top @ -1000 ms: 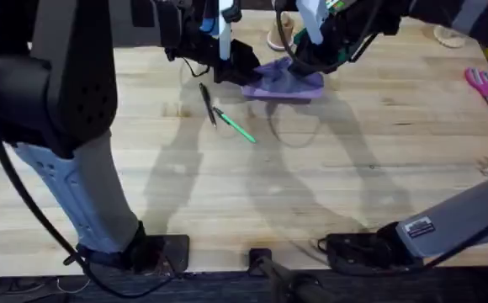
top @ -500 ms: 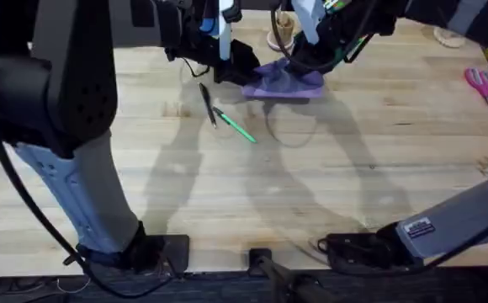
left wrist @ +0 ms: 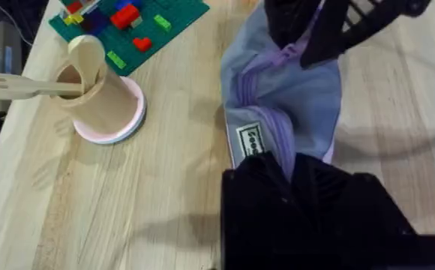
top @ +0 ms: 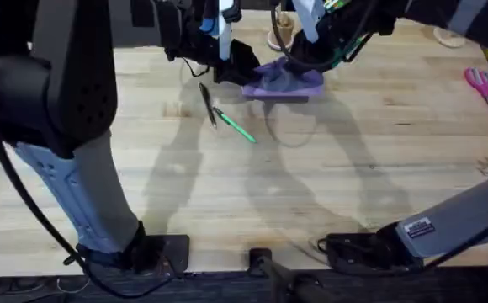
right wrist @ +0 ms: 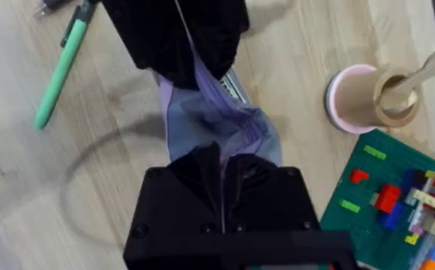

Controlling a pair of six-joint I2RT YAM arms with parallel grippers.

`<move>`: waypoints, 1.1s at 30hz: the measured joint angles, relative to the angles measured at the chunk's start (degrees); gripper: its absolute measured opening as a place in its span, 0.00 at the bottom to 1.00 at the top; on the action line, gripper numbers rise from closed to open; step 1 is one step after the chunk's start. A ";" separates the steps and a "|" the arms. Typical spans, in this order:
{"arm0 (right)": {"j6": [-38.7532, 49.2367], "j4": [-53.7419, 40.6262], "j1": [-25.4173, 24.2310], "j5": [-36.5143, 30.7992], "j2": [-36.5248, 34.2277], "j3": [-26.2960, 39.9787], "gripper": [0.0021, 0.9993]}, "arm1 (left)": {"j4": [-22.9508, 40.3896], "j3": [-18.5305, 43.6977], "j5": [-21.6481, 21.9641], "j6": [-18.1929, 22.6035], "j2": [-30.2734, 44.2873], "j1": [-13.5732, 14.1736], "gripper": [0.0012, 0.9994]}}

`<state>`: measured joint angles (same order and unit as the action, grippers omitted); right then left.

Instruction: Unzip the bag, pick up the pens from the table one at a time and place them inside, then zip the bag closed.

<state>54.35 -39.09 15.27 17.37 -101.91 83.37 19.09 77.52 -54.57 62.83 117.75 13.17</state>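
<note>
- Table [top: 252,202]: the near and middle planks lie bare of task items; the work sits toward the far edge.
- Pens: the green pen [top: 236,125] and black pen [top: 208,104] lie loose on the wood, just short of the bag and to its left, the green one's far end almost touching the black one. Neither is gripped, so the loading step is judged not yet begun.
- Bag [top: 282,82]: lies on the far part of the table, bunched and slightly raised between the two grippers. The zipper line runs along its top, and how far it is open cannot be read.
- Left gripper [left wrist: 289,169]: jaws closed narrowly on the bag's labelled end, judged to anchor the fabric so the slider can be drawn against it.
- Right gripper [right wrist: 221,169]: jaws pinched tight on the opposite end at the zipper line, judged to hold the pull tab, though the tab itself is hidden.
- Step in hand: unzipping, early in the task.
- Beyond the bag: a cup [left wrist: 97,94] holding a wooden spoon, and a green brick plate [left wrist: 139,22], both clear of the work. Scissors [top: 482,86] lie well apart at the far right.
</note>
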 joint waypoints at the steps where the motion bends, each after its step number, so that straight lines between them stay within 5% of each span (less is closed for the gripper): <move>1: -0.02 0.38 0.00 0.24 -0.02 0.00 0.03 | 0.00 0.00 0.03 0.00 0.00 -0.02 0.04; 33: -0.13 4.91 4.41 5.22 0.00 5.75 0.07 | 0.35 0.00 -0.61 0.00 0.00 -0.96 0.04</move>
<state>54.22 -34.18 19.67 22.59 -101.91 89.12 19.44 77.52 -55.18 62.83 117.75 12.21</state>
